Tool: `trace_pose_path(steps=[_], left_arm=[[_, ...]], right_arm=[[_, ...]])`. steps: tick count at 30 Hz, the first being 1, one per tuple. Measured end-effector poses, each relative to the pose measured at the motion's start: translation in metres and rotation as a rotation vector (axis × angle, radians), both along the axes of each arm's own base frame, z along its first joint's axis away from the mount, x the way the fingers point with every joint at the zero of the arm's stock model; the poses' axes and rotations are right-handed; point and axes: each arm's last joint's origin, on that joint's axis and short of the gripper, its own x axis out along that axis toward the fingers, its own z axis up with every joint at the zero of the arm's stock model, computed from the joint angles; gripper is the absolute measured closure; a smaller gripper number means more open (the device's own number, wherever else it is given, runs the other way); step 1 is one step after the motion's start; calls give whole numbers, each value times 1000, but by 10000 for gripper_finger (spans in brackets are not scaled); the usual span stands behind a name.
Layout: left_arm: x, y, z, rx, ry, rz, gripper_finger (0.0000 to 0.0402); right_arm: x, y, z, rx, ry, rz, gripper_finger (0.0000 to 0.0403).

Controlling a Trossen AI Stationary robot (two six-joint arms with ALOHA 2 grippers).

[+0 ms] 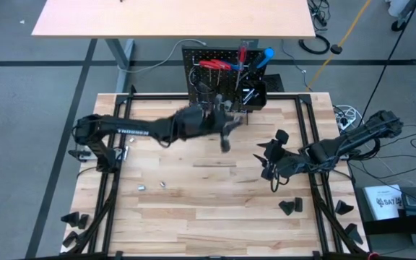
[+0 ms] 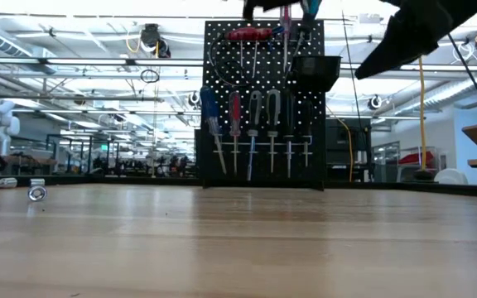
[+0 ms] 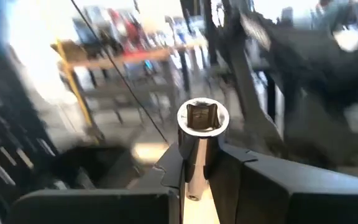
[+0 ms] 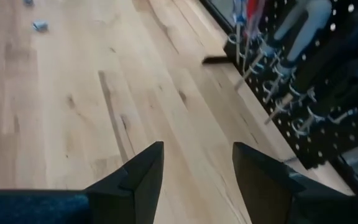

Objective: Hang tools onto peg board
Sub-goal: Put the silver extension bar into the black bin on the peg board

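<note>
Near edge of desk (image 1: pixel 215 217): black wedge blocks (image 1: pixel 289 206) lie by the right rail, more at the left corner; bare wood between them.
Loose bits: 2 small metal bits (image 1: pixel 141 186) rest on the left half of the desk; the low view shows 1 as a silver socket (image 2: pixel 37 193), well apart from the board.
Right hand (image 4: pixel 191 168): released, fingers spread and empty, hovering over bare wood on the right side, pointed toward the board's foot.
Left hand (image 1: pixel 226 130): clenched on a silver socket bit (image 3: pixel 202 124) held upright between its fingers, raised just in front of the board; motion blur smears its outline from above.
Peg board (image 2: pixel 263 99): upright at the far edge, with a row of screwdrivers (image 2: pixel 234 124), red-handled pliers (image 2: pixel 249 35) on top and a black bin (image 2: pixel 320 70) at its right.
Hidden: the low view cuts both arms off at the top; the bin's contents cannot be made out in that view.
</note>
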Motion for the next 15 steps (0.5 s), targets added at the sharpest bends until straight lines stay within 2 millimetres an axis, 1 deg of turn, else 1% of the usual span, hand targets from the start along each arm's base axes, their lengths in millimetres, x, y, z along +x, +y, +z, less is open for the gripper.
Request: trace_pose_path(steps=[2,5,9,12,15], left_arm=[[4,13,21,16,-37,25,358],[12,32,36,11,-35,35,358],[27,52,39,4,-3,58,358],[42,64,33,1,39,74,358],[55,79,22,-4,83,96,358]], right_arm=[[0,-1,-1,6,3,-8,220],[0,-1,0,6,1,-8,220],[-1,-1,-1,4,4,-7,220],[0,-1,-1,3,4,-6,220],[0,-1,-1,3,4,-6,220]])
